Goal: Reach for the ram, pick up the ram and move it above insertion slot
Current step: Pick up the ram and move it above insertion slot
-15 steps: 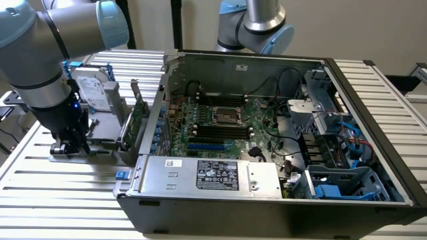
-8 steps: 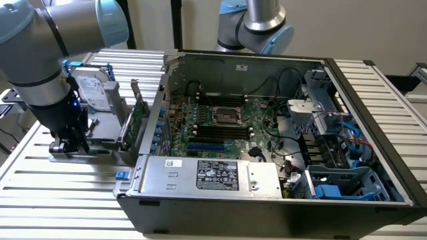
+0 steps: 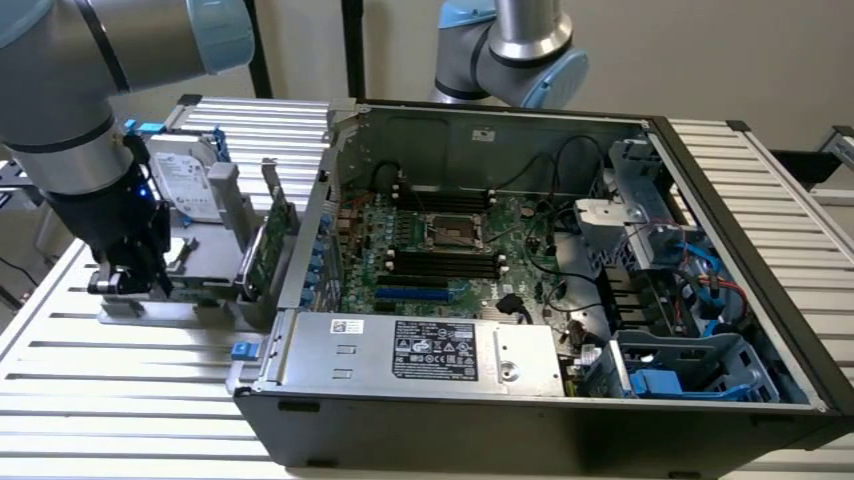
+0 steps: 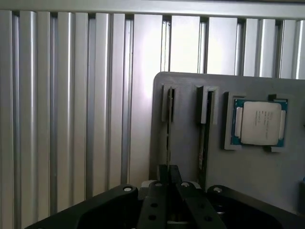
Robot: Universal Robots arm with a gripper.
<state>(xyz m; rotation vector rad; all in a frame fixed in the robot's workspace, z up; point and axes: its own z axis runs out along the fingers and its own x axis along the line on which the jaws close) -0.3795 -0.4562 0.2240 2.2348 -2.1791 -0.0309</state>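
- In the wrist view the ram (image 4: 167, 129) showed edge-on, a very thin, straight, dark strip. Its flat faces were turned away, so no chips could be made out.
- It stood upright in a narrow slot of a grey holder (image 4: 248, 171), its length running along the slot toward the camera.
- A second, parallel slot (image 4: 205, 124) lay just beside it, and a processor chip (image 4: 259, 121) with a silver lid and blue-green border sat in a square recess further along the same holder.
- The gripper (image 4: 168, 174) was directly over the middle of the ram. Its fingers (image 4: 163, 174) were drawn close together on either side of the thin edge and appeared clamped on it, while the stick sat in its slot.
- In the exterior view the gripper (image 3: 123, 285) was down at the holder (image 3: 147, 312) on the slatted aluminium table (image 3: 120, 400).
- This was to the exterior view's left of the open computer case (image 3: 400, 430).
- A taller green expansion card (image 3: 274, 240) stood between the gripper and the case.
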